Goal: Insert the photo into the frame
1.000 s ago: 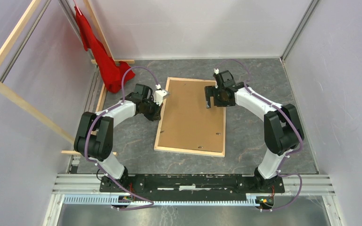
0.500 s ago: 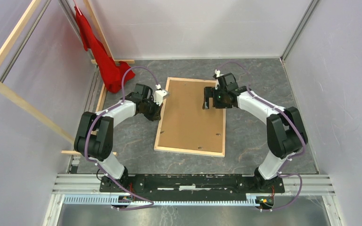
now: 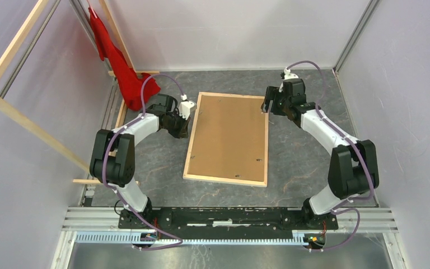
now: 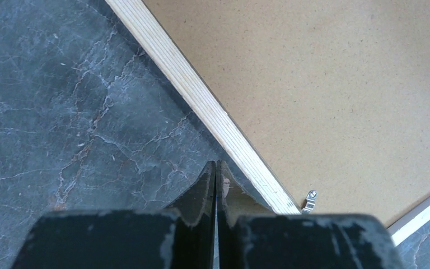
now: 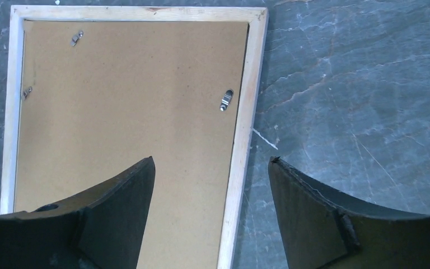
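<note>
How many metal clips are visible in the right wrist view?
3 clips: top-left clip, left-rail clip, right-rail clip. The right pincer may hide others lower down.

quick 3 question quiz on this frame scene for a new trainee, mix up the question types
1. True or false: the left fingers are spread wide apart.
2. Multiple choice: what fills the opening of the frame, facing up? A) a dark photo B) a brown backing board C) a red cloth
3. Fill in: seen from the top camera, the right fingers are open above the frame's ____ rail (left or right).

Key: 1 false, they are closed together beside the frame's rail. 2 B. 3 right.
</note>
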Action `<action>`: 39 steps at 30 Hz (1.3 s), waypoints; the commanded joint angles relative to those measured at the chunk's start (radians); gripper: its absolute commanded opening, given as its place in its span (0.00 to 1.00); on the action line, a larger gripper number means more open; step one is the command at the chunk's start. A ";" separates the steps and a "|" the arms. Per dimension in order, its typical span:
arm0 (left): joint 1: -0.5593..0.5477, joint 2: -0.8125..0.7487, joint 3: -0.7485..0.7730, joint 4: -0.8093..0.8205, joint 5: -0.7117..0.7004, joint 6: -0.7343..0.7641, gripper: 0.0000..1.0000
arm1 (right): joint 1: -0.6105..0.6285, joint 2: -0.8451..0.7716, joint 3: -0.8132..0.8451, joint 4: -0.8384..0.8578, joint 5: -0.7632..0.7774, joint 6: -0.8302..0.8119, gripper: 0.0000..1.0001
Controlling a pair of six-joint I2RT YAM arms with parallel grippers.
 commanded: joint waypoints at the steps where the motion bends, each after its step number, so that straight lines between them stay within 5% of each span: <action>1: -0.001 0.021 0.028 0.006 0.026 0.001 0.06 | 0.009 0.099 0.039 0.074 -0.003 -0.005 0.79; 9: -0.001 0.032 0.018 0.020 0.031 -0.004 0.07 | 0.013 0.217 0.031 0.116 -0.083 0.049 0.74; 23: -0.003 0.046 -0.006 0.037 0.043 -0.006 0.07 | 0.100 0.155 -0.162 0.158 -0.134 0.090 0.64; 32: -0.002 0.036 -0.019 0.038 0.043 -0.002 0.07 | 0.108 0.080 -0.046 0.096 -0.086 0.047 0.66; 39: -0.003 0.049 -0.026 0.039 0.085 -0.021 0.07 | 0.128 -0.028 -0.083 0.150 -0.055 0.010 0.84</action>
